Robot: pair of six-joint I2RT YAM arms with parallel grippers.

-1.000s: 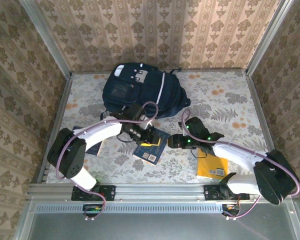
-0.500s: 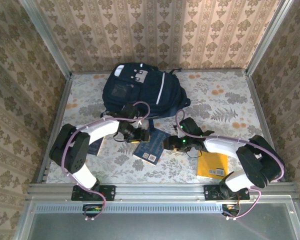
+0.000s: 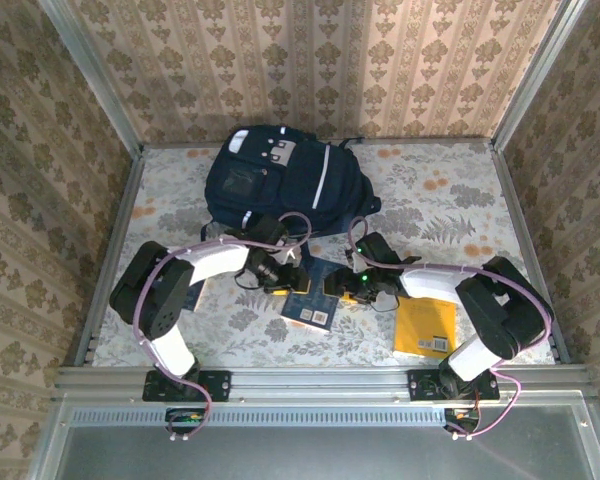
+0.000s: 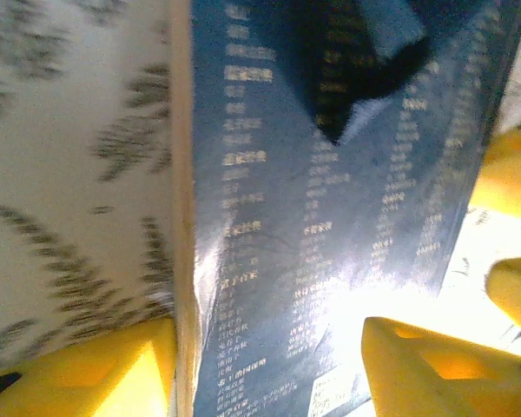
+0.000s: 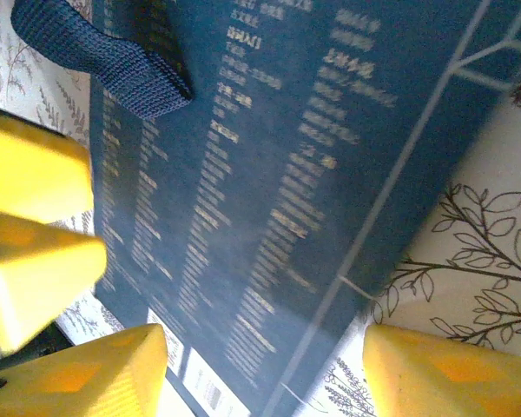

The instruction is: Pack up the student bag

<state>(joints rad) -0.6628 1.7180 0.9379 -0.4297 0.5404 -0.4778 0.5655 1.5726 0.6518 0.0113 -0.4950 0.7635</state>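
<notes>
- Student bag: lies flat at the far middle of the floral table, pocket side up, well clear of both pincers.
- Blue book: flat on the table just in front of the bag, between the two arms.
- Left gripper: low over the book's left side. In the left wrist view the gripper has its jaws spread, one yellow finger off the book's edge on the cloth and the other over the cover. Nothing is pinched.
- Right gripper: at the book's right side. In the right wrist view the gripper also has its jaws spread, with the cover beneath them and nothing clamped.
- Navy woven strap: lies across one corner of the book.
- Yellow book: near edge, right side, beside the right arm.
</notes>
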